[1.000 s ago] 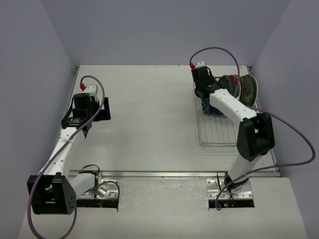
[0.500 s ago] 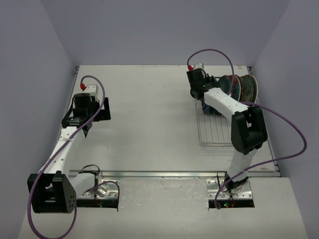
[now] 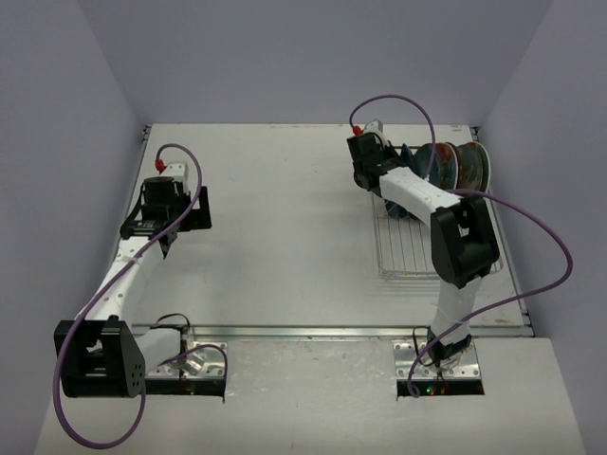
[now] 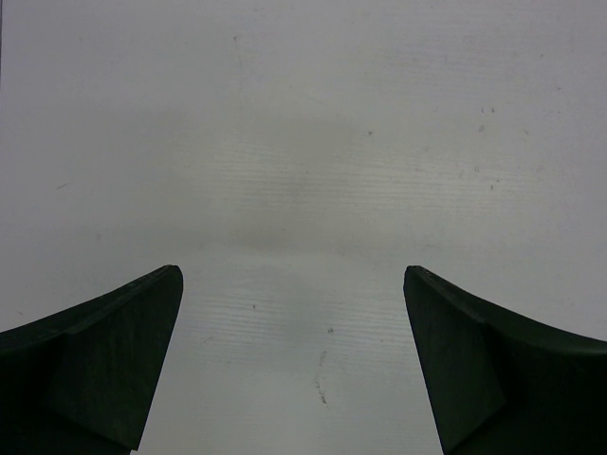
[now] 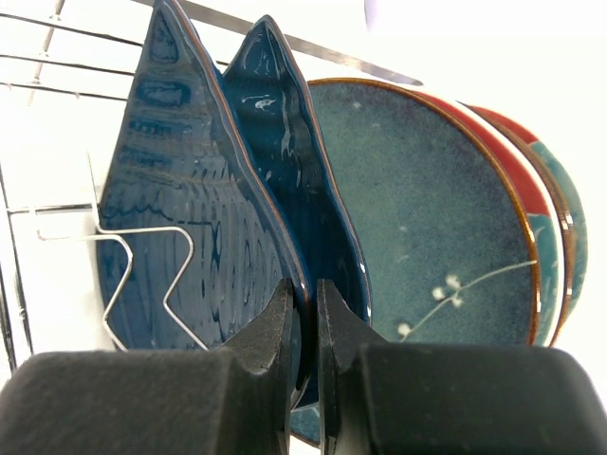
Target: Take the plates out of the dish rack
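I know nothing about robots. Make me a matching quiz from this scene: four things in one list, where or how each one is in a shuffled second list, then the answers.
Things
1. left gripper
2. right gripper
3. dish rack
4. red-rimmed plates

States
A. standing upright, rightmost in the rack's row
B. shut on the rim of a dark blue plate
C. wide open over the table
D. silver wire, on the table's right side

Pairs: 1-C, 2-B, 3-D, 4-A

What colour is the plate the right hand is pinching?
Dark blue plate, best in right wrist view.
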Robot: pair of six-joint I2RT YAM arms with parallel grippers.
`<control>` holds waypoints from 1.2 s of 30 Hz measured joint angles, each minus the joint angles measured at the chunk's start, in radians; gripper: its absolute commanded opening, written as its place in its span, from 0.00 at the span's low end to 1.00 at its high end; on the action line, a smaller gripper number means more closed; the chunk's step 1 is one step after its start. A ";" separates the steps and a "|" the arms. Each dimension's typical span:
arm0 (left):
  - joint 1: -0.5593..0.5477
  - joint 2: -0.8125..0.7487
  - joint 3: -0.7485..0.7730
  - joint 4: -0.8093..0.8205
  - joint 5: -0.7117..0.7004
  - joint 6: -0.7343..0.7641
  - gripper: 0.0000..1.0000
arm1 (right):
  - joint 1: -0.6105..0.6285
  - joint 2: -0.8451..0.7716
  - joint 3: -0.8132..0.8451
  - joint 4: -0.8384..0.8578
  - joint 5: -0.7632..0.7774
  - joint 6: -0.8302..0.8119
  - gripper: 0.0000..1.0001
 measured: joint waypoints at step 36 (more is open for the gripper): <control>0.000 0.016 0.000 0.022 -0.027 0.000 1.00 | 0.005 -0.072 -0.050 0.180 0.041 -0.286 0.00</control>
